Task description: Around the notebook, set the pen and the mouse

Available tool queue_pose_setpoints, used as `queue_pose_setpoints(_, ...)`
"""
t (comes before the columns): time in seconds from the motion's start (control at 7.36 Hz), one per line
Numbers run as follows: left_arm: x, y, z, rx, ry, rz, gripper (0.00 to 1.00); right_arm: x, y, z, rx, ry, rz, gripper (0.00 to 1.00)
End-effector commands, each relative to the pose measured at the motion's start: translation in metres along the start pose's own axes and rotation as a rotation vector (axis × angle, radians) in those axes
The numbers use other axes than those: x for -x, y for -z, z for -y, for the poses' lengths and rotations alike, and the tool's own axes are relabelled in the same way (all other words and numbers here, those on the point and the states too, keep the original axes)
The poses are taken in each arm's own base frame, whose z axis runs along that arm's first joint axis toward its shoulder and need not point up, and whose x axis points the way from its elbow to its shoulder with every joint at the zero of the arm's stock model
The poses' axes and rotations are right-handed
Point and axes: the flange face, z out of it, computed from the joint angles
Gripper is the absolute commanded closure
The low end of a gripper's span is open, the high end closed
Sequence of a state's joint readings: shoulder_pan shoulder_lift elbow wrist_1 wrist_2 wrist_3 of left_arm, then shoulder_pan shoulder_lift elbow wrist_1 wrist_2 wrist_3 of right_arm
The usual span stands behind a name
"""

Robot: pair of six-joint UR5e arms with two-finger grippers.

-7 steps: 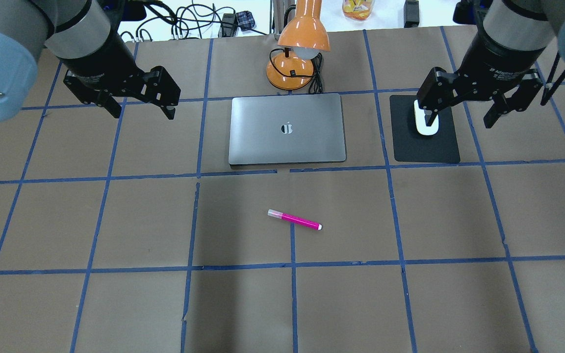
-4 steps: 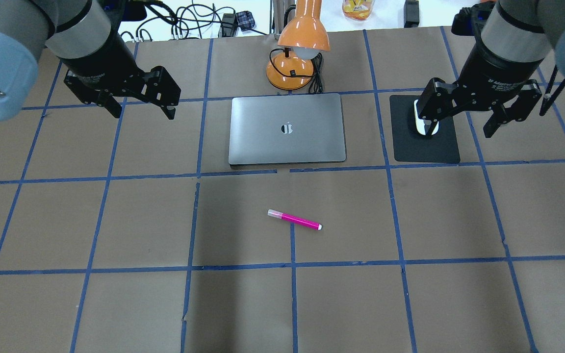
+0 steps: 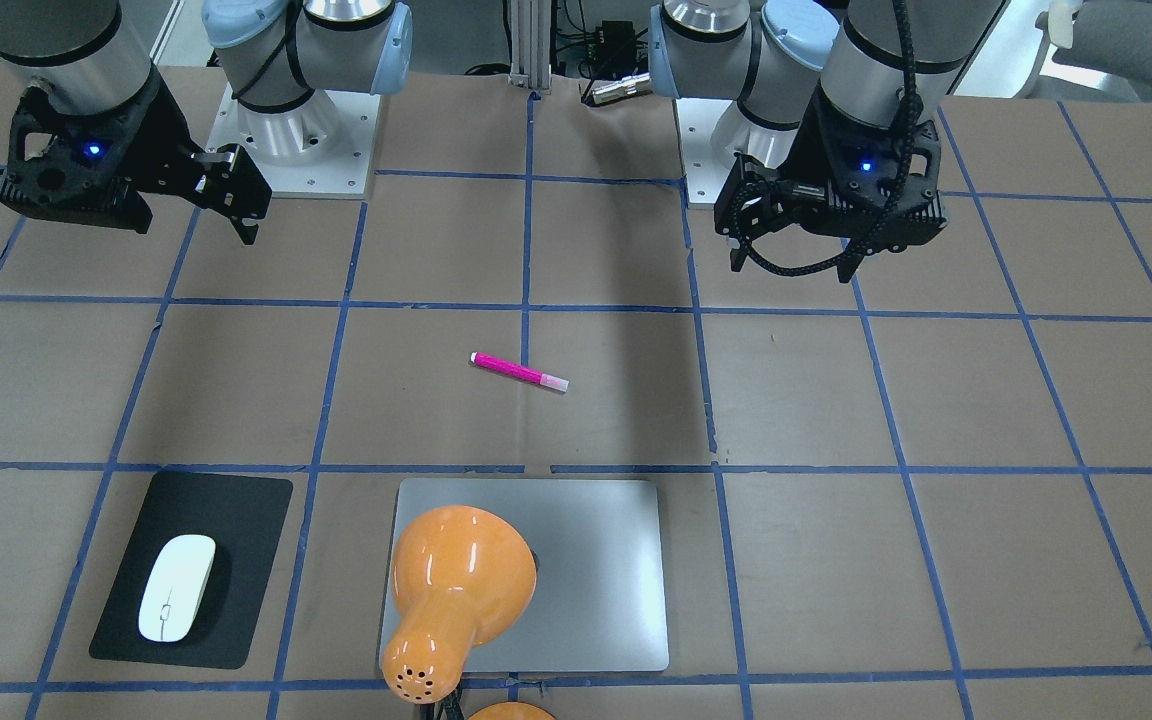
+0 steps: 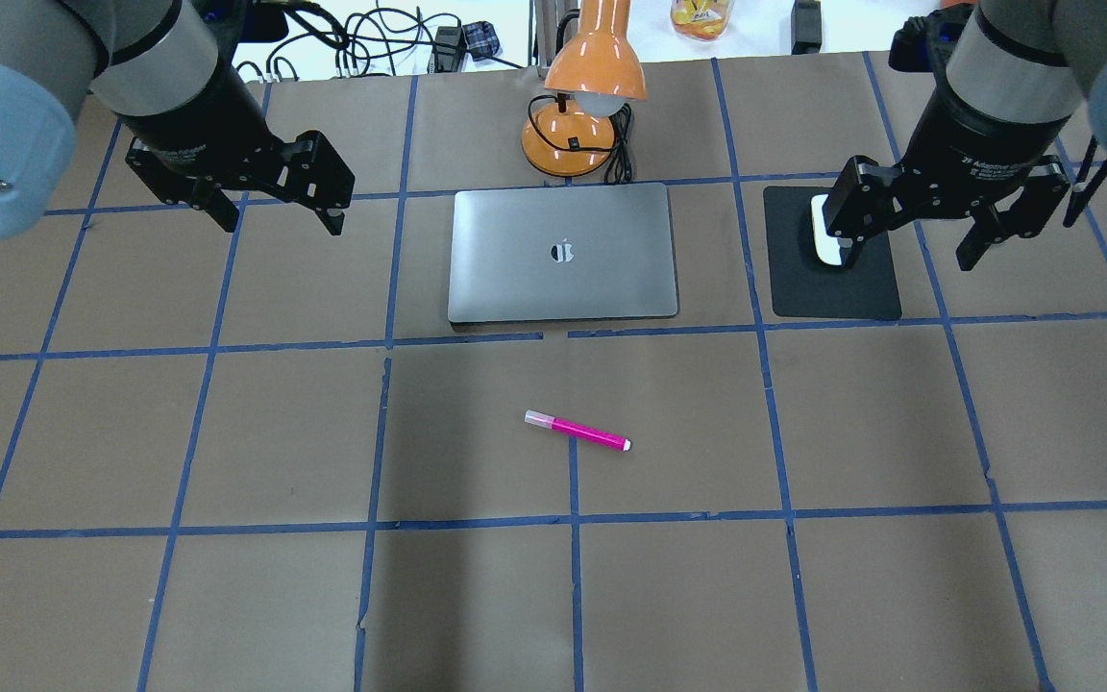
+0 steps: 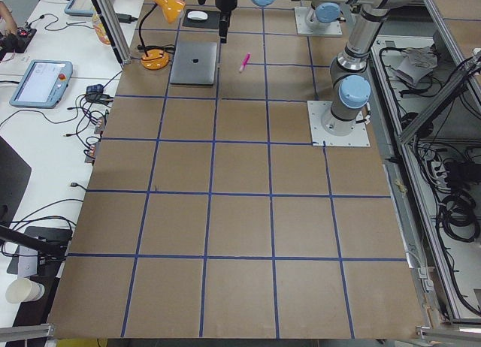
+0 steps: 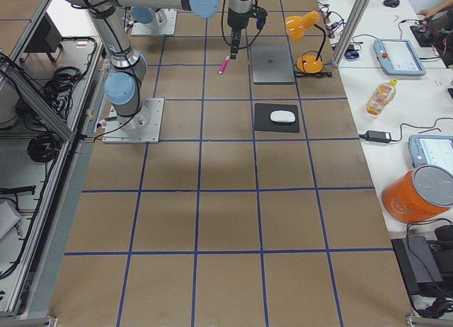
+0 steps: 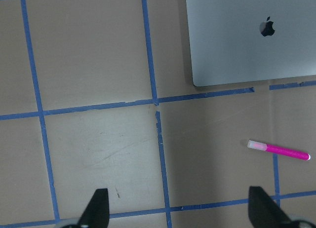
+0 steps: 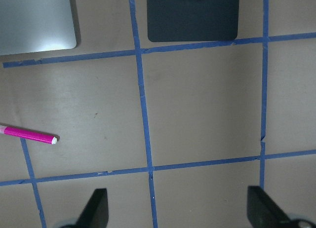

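Note:
The magenta pen lies flat on the brown table in front of the silver notebook. On a black mat to the notebook's right rests the white mouse. In the overhead view it is partly hidden behind one finger of my right gripper, which hangs open and empty above the mat's right edge. My left gripper hangs open and empty to the left of the notebook. The left wrist view shows the pen and the notebook's corner ahead of the open fingers.
An orange desk lamp stands just behind the notebook, its shade leaning over the lid in the front-facing view. Cables, a bottle and tablets lie on the white bench beyond the table's far edge. Blue tape lines grid the brown surface.
My right gripper has drifted slightly nearer, still open. The left gripper, pen, mouse and notebook have not moved.

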State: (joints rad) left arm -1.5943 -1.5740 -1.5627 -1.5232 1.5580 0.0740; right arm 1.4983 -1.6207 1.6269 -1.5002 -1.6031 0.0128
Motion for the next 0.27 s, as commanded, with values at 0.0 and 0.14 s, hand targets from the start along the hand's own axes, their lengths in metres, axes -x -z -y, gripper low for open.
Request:
queue_pose_setpoints(0.0, 0.0002, -0.0001, -0.0007, 0.0, 0.001, 0.001, 0.0, -0.0004, 0.0034, -0.0001, -0.011, -0.001, -0.004, 0.0)
queue_pose_setpoints(0.14, 0.0001, -0.0008, -0.0009, 0.002, 0.001, -0.001, 0.0, 0.0004, 0.0039, -0.0008, -0.011, -0.002, 0.003, 0.0)
